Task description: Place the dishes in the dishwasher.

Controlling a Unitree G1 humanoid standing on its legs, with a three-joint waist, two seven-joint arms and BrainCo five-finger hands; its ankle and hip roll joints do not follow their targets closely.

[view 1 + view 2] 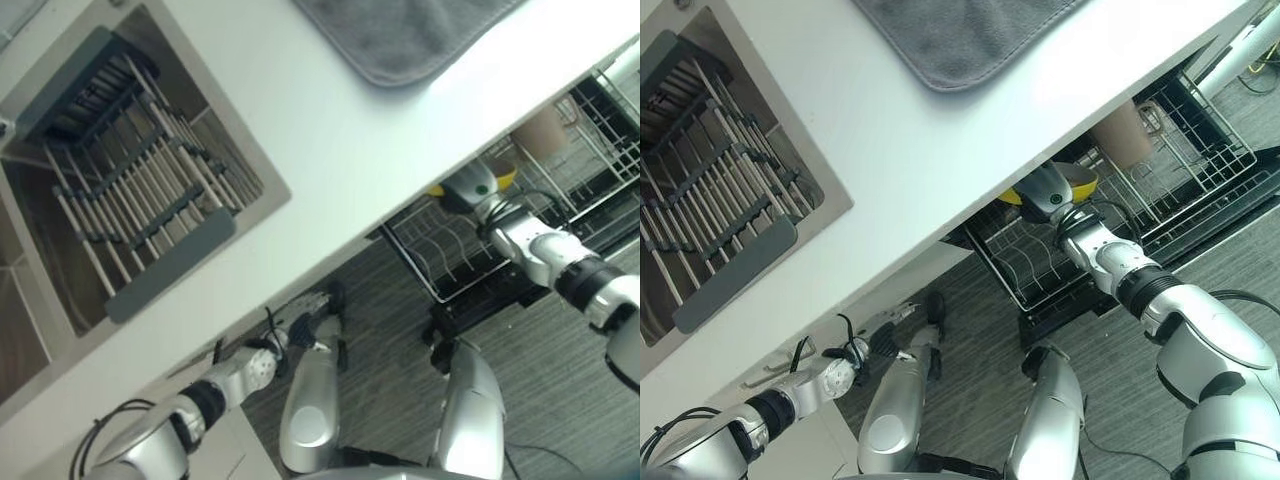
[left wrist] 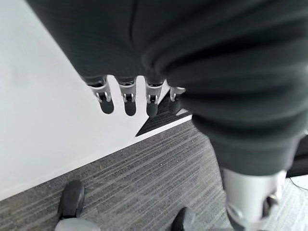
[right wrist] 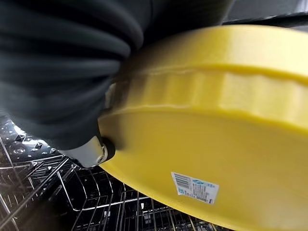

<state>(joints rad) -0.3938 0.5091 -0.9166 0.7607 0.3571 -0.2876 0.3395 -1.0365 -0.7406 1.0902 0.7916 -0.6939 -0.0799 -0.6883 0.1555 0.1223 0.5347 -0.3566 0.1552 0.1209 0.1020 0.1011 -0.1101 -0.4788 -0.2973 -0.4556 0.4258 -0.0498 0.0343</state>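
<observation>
Over the pulled-out dishwasher rack [image 1: 1120,200], the right hand [image 1: 1045,192] grips a yellow dish [image 3: 211,144] beneath the counter edge [image 1: 970,215], which it could strike if lifted, while the left hand [image 2: 127,96] hangs loose-fingered.

Bench [image 1: 940,170] edge overhangs the pulled-out rack [image 1: 1040,270]; the way into the rack lies under that edge, from the floor side. Right hand [image 1: 1052,195] sits in this gap just under the bench edge, with a yellow dish [image 3: 216,144] against it; the dish spans much of the space above the near tines [image 3: 86,192]. Farther along the rack, a brown cup [image 1: 1123,130] stands upright among the wires. Near rack rows below the dish hold nothing. Left hand [image 2: 130,96] hangs by the white cabinet front [image 2: 43,120], fingers [image 2: 107,103] straight, open carpet [image 2: 144,173] beneath. On the bench, a grey mat [image 1: 960,35] lies towards the far side and the sink [image 1: 262,172] holds a drying rack [image 1: 130,170].
</observation>
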